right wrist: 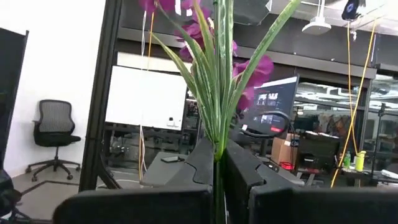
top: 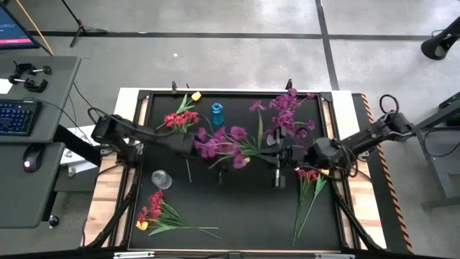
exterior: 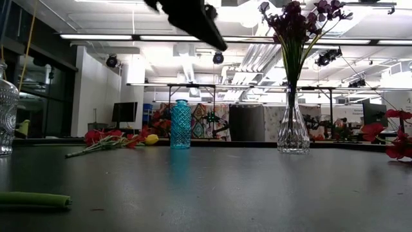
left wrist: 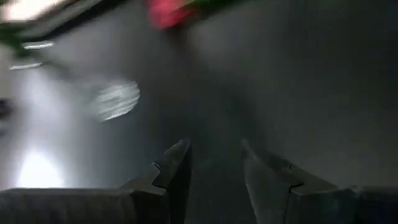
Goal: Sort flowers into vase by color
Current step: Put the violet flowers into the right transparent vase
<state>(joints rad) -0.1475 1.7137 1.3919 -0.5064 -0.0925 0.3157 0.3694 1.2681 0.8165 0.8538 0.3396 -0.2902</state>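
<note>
though partly cropped, purple flowers (exterior: 297, 19) in vase (exterior: 293, 132)

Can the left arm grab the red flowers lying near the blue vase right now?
Probably yes. The left gripper hovers near the loose red flowers with green stems, beside the blue textured vase, and its fingers hold nothing. Nothing appears to lie between them. The right gripper is shut on a purple flower stem.

Lab, keyboard desk (top: 36, 115), ceiling strip lights (exterior: 116, 37)
</note>
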